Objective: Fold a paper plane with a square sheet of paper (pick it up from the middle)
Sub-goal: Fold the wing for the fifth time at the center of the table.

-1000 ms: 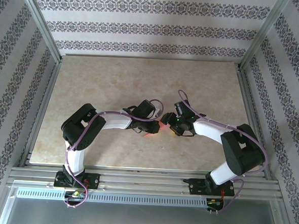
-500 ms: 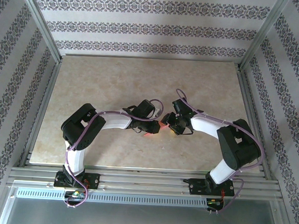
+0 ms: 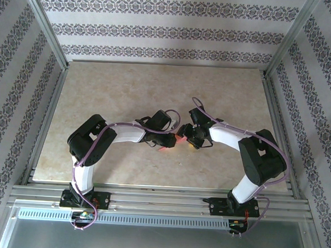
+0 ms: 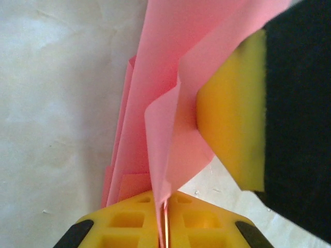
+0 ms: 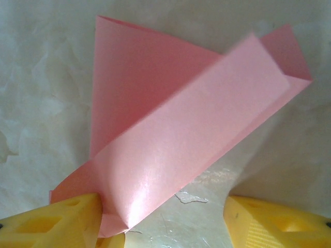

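Two arms: bent inward over the middle of the table [image 3: 128, 88], heads almost meeting, seen from above.
Left gripper [image 3: 171, 136]: closed to a thin slit, clamped on the pink paper [image 3: 179, 139].
Left gripper, wrist view [image 4: 164, 225]: both yellow fingers [image 4: 129, 227] pressed together at the bottom edge, with the lower edge of the paper [image 4: 155, 93] pinched in the seam between them.
Paper, left wrist view: folded into several layers, standing on edge and rising away from the clamp, flaps fanned slightly apart, pale table behind.
Paper, position: lifted between the two grippers near the table's centre, one small pink corner showing just below the left head from above.
Paper, right wrist view [image 5: 181, 129]: a long folded flap slanting up to the right across a wider triangular layer, lower end curled.
Right gripper [image 3: 185, 137]: jaws wide apart, nothing clamped.
Right gripper, wrist view [image 5: 170, 222]: left-hand finger [image 5: 67, 217] touching the curled lower corner of the paper, the other finger well clear of it over bare table.
Contact, left wrist view: one yellow pad [image 4: 232, 119] of the right gripper laid flat against the outer flap, pushing from the right.
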`<action>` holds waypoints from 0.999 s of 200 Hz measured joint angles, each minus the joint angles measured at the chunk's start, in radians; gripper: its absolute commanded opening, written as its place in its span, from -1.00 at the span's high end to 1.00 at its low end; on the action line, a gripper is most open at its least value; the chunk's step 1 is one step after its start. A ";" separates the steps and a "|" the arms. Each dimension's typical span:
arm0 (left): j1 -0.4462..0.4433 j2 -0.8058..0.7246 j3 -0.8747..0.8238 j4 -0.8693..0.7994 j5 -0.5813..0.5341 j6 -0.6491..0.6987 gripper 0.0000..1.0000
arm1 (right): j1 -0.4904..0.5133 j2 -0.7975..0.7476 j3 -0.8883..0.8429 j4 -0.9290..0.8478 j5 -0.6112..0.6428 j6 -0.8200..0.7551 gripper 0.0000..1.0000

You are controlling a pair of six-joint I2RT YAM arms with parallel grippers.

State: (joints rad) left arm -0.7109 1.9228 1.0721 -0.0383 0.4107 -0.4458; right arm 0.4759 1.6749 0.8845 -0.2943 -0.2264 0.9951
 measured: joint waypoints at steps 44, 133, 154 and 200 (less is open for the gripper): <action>0.001 0.000 0.000 0.000 0.001 -0.001 0.80 | -0.003 -0.004 0.003 0.005 -0.014 -0.004 -0.43; 0.006 0.000 0.002 -0.008 0.005 -0.035 0.81 | -0.130 -0.315 -0.190 0.282 -0.106 -0.166 -0.06; 0.006 0.001 0.007 -0.018 0.005 -0.042 0.80 | -0.108 -0.291 -0.230 0.346 -0.140 -0.166 0.27; 0.008 0.004 0.019 -0.044 0.008 -0.050 0.80 | -0.017 -0.196 -0.248 0.450 -0.157 -0.128 0.56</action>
State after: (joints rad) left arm -0.7025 1.9266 1.0916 -0.0826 0.4191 -0.4953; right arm 0.4587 1.4784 0.6361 0.1558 -0.3832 0.8673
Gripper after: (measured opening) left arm 0.100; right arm 0.250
